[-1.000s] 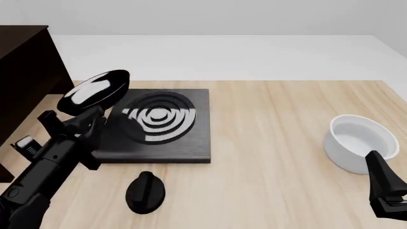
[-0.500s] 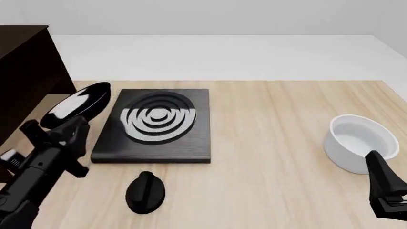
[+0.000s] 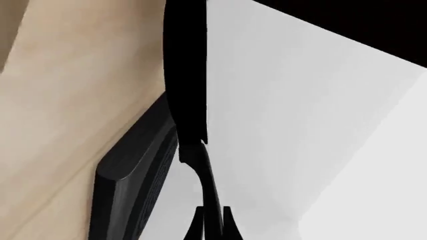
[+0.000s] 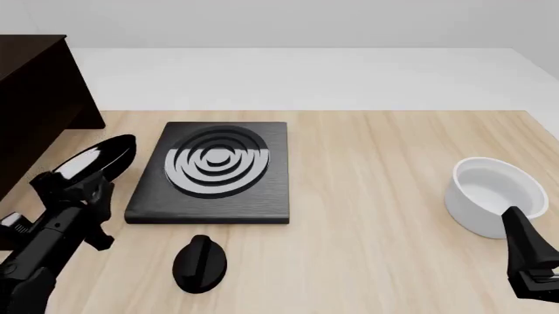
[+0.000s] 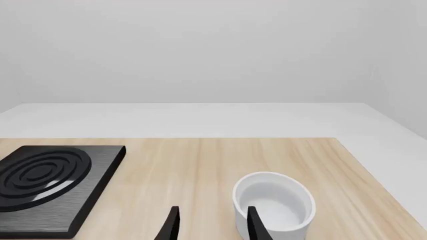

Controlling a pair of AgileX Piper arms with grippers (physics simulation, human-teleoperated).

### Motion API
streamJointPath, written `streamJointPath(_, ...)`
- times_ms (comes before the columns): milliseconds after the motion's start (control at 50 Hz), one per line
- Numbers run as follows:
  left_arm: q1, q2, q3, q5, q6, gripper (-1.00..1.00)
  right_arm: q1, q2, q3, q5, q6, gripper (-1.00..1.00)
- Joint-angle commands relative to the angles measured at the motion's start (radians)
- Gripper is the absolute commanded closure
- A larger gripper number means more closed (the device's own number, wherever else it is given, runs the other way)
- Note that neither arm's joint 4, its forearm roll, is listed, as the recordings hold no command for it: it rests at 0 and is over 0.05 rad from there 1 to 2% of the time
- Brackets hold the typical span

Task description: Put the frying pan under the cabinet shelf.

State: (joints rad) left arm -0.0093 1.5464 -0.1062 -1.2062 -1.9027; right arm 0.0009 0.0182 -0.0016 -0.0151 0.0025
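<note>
The frying pan [image 4: 94,159] hangs tilted on edge above the table, left of the stove plate and just right of the cabinet shelf [image 4: 35,98]. My left gripper [image 4: 80,188] is shut on its handle. In the left wrist view the frying pan [image 3: 187,75] appears edge-on as a black band, with its handle pinched in the left gripper [image 3: 212,227] and the dark cabinet shelf [image 3: 347,25] behind. My right gripper [image 4: 528,261] sits low at the table's right near edge. In the right wrist view the right gripper [image 5: 212,225] is open and holds nothing.
A black square stove plate [image 4: 214,170] with grey rings lies left of centre. A small black knob [image 4: 201,261] sits in front of it. A white bowl [image 4: 493,193] stands at the right, just beyond my right gripper; the right wrist view shows the bowl [image 5: 273,207] too.
My left arm has carried the frying pan leftward and lower, off the stove plate and toward the cabinet. The right arm has not moved.
</note>
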Motion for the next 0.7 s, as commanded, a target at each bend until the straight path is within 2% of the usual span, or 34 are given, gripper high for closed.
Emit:
streamJointPath(20,0.089,0.058,-0.024,-0.014,0.050,1.00,0.000,0.000,0.000,0.000,0.000,-1.00)
streamJointPath(40,0.078,0.075,-0.026,-0.014,0.027,1.00,0.000,0.000,0.000,0.000,0.000,-1.00)
streamJointPath(80,0.102,0.090,-0.025,-0.014,0.051,1.00,0.000,0.000,0.000,0.000,0.000,-1.00)
streamJointPath(100,0.092,0.099,-0.034,-0.014,0.027,1.00,0.000,0.000,0.000,0.000,0.000,-1.00)
streamJointPath(160,0.123,0.133,-0.039,-0.014,0.050,1.00,0.000,-0.001,0.000,0.000,0.000,-1.00)
streamJointPath(220,0.117,0.168,-0.059,-0.014,0.021,1.00,0.000,0.000,0.000,0.000,0.000,-1.00)
streamJointPath(300,0.122,0.212,-0.075,-0.014,0.025,1.00,-0.001,0.001,0.000,0.000,0.000,-1.00)
streamJointPath(340,0.133,0.232,-0.082,-0.014,0.009,1.00,0.000,0.001,0.000,0.000,0.000,-1.00)
streamJointPath(360,0.188,0.227,-0.091,-0.014,0.046,1.00,0.000,0.001,0.000,0.000,0.000,-1.00)
streamJointPath(380,0.184,0.256,-0.093,-0.014,0.017,1.00,0.000,0.000,0.000,0.000,0.000,-1.00)
streamJointPath(400,0.184,0.256,-0.093,-0.014,0.017,1.00,0.000,0.000,0.000,0.000,0.000,-1.00)
streamJointPath(420,0.235,0.265,-0.093,-0.014,0.074,1.00,0.000,0.000,0.000,0.000,0.000,-1.00)
streamJointPath(480,0.252,0.314,-0.099,-0.014,0.070,1.00,-0.001,0.000,0.000,0.000,-0.001,-1.00)
streamJointPath(500,0.279,0.328,-0.104,-0.014,0.084,1.00,0.000,0.000,0.000,0.000,0.000,-1.00)
streamJointPath(520,0.325,0.349,-0.112,-0.014,0.127,1.00,0.000,0.000,0.000,0.000,0.000,-1.00)
streamJointPath(580,0.319,0.365,-0.115,-0.014,0.097,1.00,0.000,0.000,0.000,0.000,0.000,-1.00)
streamJointPath(600,0.381,0.368,-0.110,-0.014,0.161,1.00,0.000,0.000,0.000,0.000,0.000,-1.00)
streamJointPath(640,0.378,0.390,-0.112,-0.014,0.136,1.00,0.000,0.000,0.000,0.000,0.000,-1.00)
streamJointPath(660,0.413,0.402,-0.108,-0.013,0.172,1.00,0.000,0.000,0.000,0.000,0.000,-1.00)
streamJointPath(700,0.439,0.408,-0.111,-0.012,0.192,1.00,0.000,0.000,0.000,0.000,0.000,-1.00)
